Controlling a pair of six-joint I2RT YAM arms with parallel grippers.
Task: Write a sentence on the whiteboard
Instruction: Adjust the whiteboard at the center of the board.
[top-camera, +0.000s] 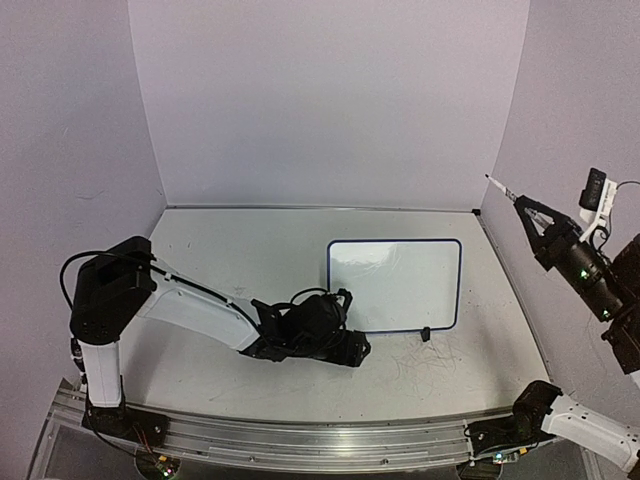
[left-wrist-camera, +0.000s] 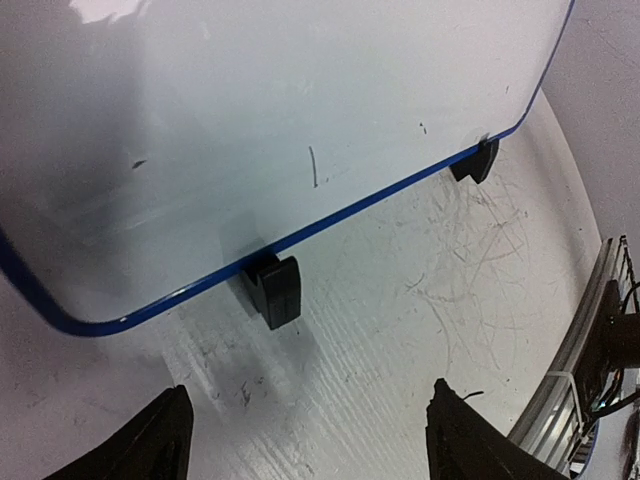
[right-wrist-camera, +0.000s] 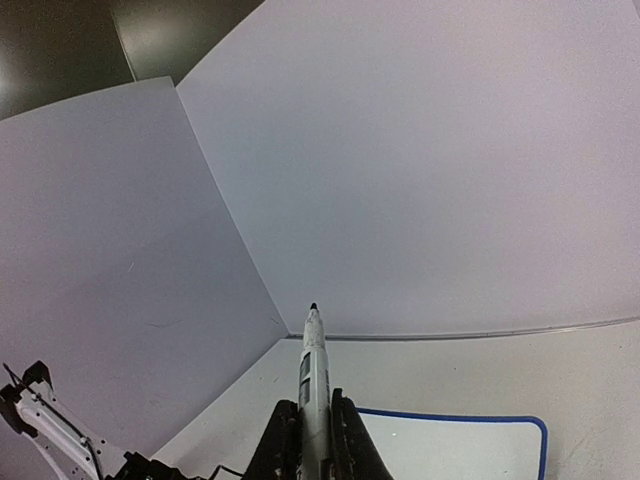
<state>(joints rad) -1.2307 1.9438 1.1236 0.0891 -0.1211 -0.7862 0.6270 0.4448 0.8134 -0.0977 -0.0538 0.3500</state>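
Left gripper (left-wrist-camera: 305, 432) jaws wide apart, empty, low before whiteboard (left-wrist-camera: 300, 90) bottom edge. Right gripper (right-wrist-camera: 313, 428) raised at right, clamped on marker (right-wrist-camera: 314, 362), tip up.

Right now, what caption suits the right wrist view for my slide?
Right gripper shut on a marker, tip raised toward the back wall, whiteboard on the table.
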